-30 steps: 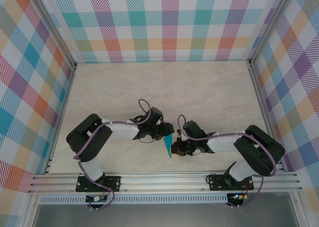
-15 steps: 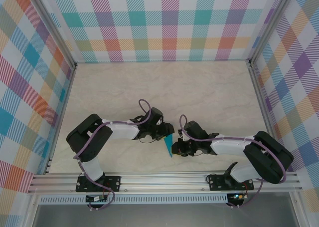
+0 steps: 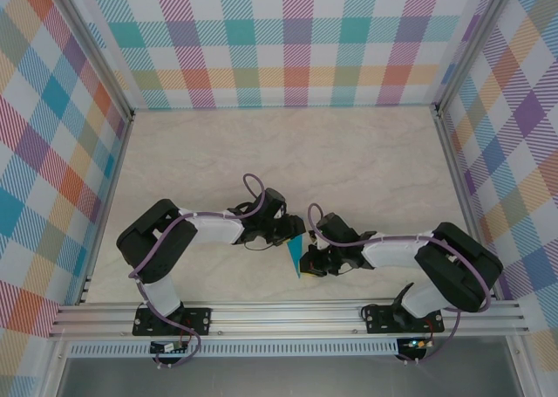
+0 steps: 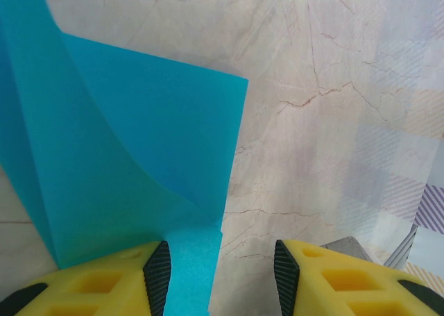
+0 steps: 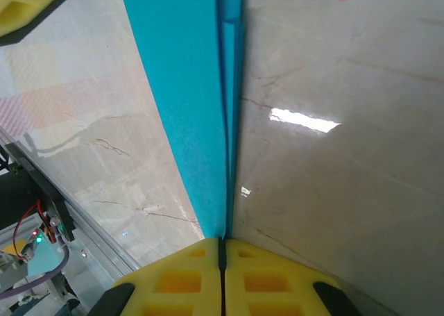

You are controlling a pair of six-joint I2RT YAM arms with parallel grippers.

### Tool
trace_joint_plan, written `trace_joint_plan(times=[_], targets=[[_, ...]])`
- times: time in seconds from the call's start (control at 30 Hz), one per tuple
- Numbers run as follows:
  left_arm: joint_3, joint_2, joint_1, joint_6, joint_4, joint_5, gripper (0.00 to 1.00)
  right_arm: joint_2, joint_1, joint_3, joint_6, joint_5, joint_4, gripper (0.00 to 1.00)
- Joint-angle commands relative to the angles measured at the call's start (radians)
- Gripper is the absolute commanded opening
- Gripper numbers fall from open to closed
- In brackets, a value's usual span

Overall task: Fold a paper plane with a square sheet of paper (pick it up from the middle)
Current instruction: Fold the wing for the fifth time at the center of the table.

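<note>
The right hand is pressed shut on the one teal sheet of paper — folded, standing on edge over the tabletop. The left hand stands half open, holding nothing — the sheet passes under one finger, its left part cut off.

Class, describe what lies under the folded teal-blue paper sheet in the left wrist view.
Beige marble-patterned tabletop shows around the folded teal-blue paper sheet; the surface directly beneath it is covered.
</note>
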Motion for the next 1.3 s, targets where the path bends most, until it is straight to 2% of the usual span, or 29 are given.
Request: trace_joint_plan(times=[0.0, 0.13, 0.3, 0.5, 0.6, 0.8, 0.93, 1.17, 1.27], targets=[[-0.011, 0.052, -0.014, -0.009, -0.085, -0.025, 0.47, 0.047, 0.054, -0.003, -0.03, 0.04, -0.14, 0.07], [-0.013, 0.055, -0.013, -0.011, -0.087, -0.026, 0.47, 0.012, 0.063, -0.012, -0.022, 0.088, -0.186, 0.11], [-0.009, 0.053, -0.013, -0.009, -0.093, -0.02, 0.47, -0.105, 0.063, -0.006, -0.003, 0.121, -0.171, 0.14], [-0.006, 0.052, -0.013, -0.001, -0.101, -0.018, 0.47, -0.259, 0.062, 0.001, 0.043, 0.202, -0.179, 0.12], [-0.003, 0.057, -0.013, 0.002, -0.1, -0.013, 0.47, -0.306, 0.06, -0.023, 0.084, 0.216, -0.102, 0.11], [-0.001, 0.057, -0.015, 0.006, -0.103, -0.009, 0.47, -0.241, 0.059, -0.103, 0.227, 0.196, 0.223, 0.07], [-0.003, 0.055, -0.015, 0.005, -0.101, -0.012, 0.47, -0.159, 0.057, -0.101, 0.256, 0.164, 0.333, 0.08], [-0.001, 0.062, -0.015, 0.004, -0.1, -0.008, 0.47, -0.047, 0.058, -0.157, 0.274, 0.13, 0.367, 0.07], [-0.002, 0.063, -0.015, 0.003, -0.101, -0.013, 0.47, -0.02, 0.071, -0.163, 0.236, 0.075, 0.298, 0.07]])
